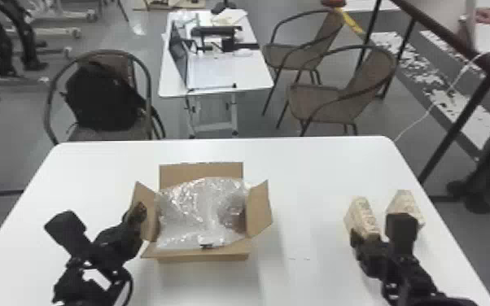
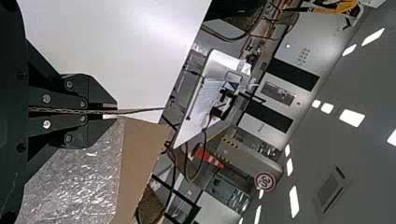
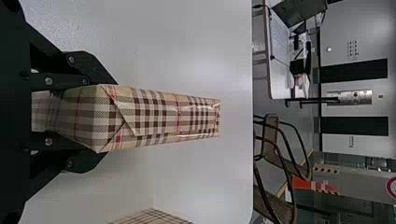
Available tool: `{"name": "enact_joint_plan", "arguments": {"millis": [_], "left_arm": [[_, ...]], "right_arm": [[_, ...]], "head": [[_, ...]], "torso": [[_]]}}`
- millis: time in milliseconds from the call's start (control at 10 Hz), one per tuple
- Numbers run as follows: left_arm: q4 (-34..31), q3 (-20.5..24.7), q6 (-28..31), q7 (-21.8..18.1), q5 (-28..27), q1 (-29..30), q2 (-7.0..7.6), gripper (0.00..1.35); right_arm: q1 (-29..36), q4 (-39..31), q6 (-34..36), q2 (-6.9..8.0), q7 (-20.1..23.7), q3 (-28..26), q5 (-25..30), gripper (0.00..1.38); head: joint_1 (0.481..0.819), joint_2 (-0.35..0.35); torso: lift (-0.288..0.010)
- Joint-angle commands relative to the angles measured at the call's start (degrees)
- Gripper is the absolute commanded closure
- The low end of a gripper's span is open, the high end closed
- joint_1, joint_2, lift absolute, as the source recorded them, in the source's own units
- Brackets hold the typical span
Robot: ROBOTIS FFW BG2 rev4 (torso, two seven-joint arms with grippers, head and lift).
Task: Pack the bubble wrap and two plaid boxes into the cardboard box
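- Right claw [image 1: 361, 239]: fingers parted by the width of one plaid box [image 1: 362, 213], gripping its near end, over the desk [image 1: 305, 162].
- Left claw [image 1: 137, 211]: pinched nearly closed on the left flap [image 1: 145, 193] of the cardboard box [image 1: 205, 258].
- Cardboard box: open on desk, bubble wrap [image 1: 203, 211] inside, bulging at the top.
- Second plaid box [image 1: 403, 199]: right of the gripped one, partly hidden by the right arm.
- Beyond: chair with black backpack [image 1: 97, 97], white table [image 1: 252, 75].

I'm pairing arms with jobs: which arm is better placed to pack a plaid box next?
Right, probably: the right hand grips a plaid box, while the left hand pinches a flap of the cardboard box.
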Motion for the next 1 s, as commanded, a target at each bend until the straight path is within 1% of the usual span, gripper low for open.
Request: {"name": "enact_joint_plan", "arguments": {"millis": [0, 100, 200, 400, 500, 600, 800, 900], "left_arm": [[0.00, -0.06, -0.04, -0.04, 0.00, 0.09, -0.15, 1.21], [0.00, 0.02, 0.05, -0.04, 0.00, 0.09, -0.15, 1.21], [0.00, 0.02, 0.05, -0.04, 0.00, 0.09, -0.15, 1.21], [0.00, 0.02, -0.04, 0.05, 0.09, 0.26, -0.15, 1.21], [0.00, 0.02, -0.04, -0.04, 0.18, 0.35, -0.15, 1.21], [0.09, -0.06, -0.04, -0.04, 0.09, 0.18, -0.15, 1.21], [0.35, -0.15, 0.05, -0.13, 0.18, -0.09, -0.15, 1.21], [0.35, -0.24, -0.04, -0.13, 0.09, -0.09, -0.15, 1.21]], "right_arm": [[0.41, -0.68, 0.01, 0.00, -0.01, 0.00, -0.67, 0.95], [1.11, -1.82, -0.07, 0.00, -0.01, 0.18, -1.55, 0.95], [2.34, -4.19, -0.07, -0.18, -0.01, 1.41, -3.83, 0.95], [5.24, -12.89, -1.13, -0.88, -0.01, 5.89, -9.37, 0.95], [5.59, -17.20, -2.36, -0.88, -0.01, 8.00, -10.16, 0.95], [5.51, -19.92, -3.50, -0.88, -0.10, 9.76, -10.69, 0.95], [5.07, -22.65, -4.65, -1.05, -0.01, 14.06, -14.82, 0.95], [4.10, -23.79, -4.65, -1.76, 0.25, 16.96, -16.49, 0.95]], "head": [[0.695, 0.003], [0.695, 0.003], [0.695, 0.003], [0.695, 0.022], [0.695, 0.045], [0.695, 0.059], [0.695, 0.105], [0.695, 0.128]], "torso": [[-0.014], [-0.014], [-0.014], [-0.014], [-0.014], [-0.014], [-0.014], [-0.014]]}}
